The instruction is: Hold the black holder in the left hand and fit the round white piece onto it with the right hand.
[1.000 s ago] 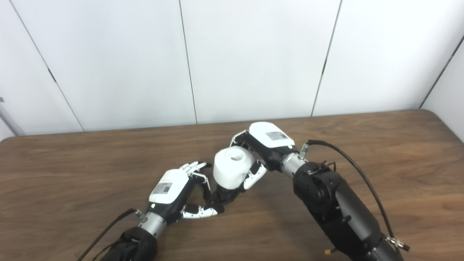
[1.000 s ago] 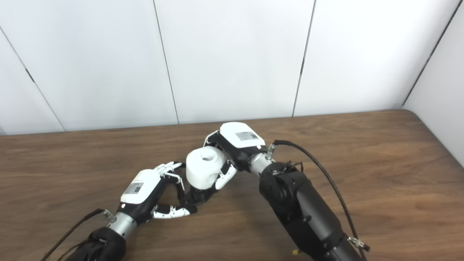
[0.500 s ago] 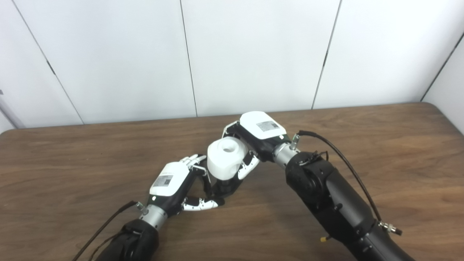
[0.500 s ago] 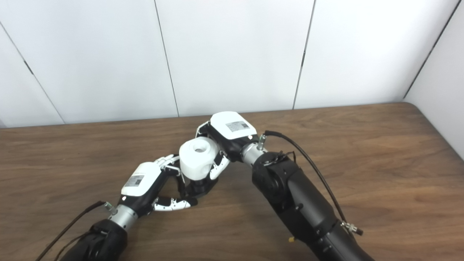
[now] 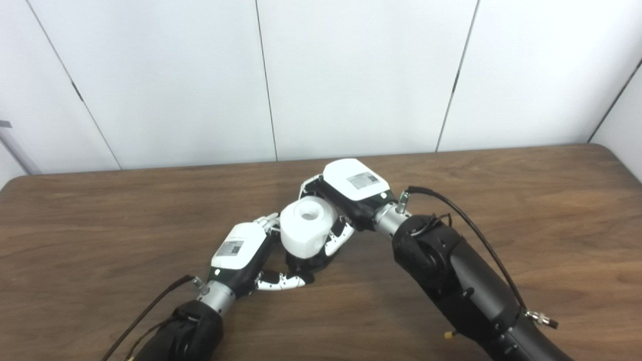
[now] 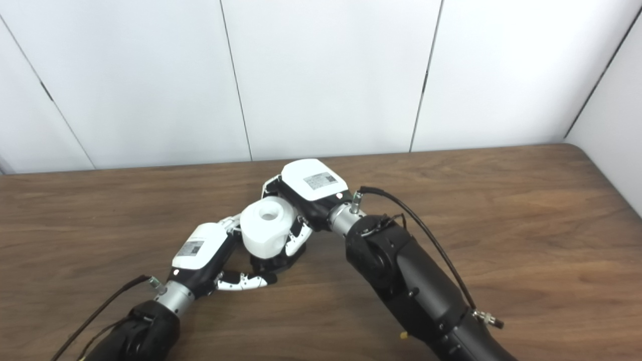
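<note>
The round white piece (image 5: 306, 225) has a hole in its top and sits on top of the black holder (image 5: 304, 262), whose base is held up off the brown table (image 5: 100, 225). My right hand (image 5: 346, 193) is shut on the white piece from the right and behind. My left hand (image 5: 246, 253) is shut on the black holder from the left, thumb across its base. Most of the holder is hidden under the white piece. The same shows in the right eye view: white piece (image 6: 266, 225), holder (image 6: 273, 263), left hand (image 6: 203, 255), right hand (image 6: 306, 188).
White wall panels (image 5: 351, 75) stand behind the table's far edge. The table's right corner (image 5: 602, 150) is rounded. A black cable (image 5: 466, 225) loops off my right wrist and another (image 5: 145, 316) off my left.
The camera has shifted. The white piece has come down lower over the black holder, with less of the holder showing, and my hands sit closer together.
</note>
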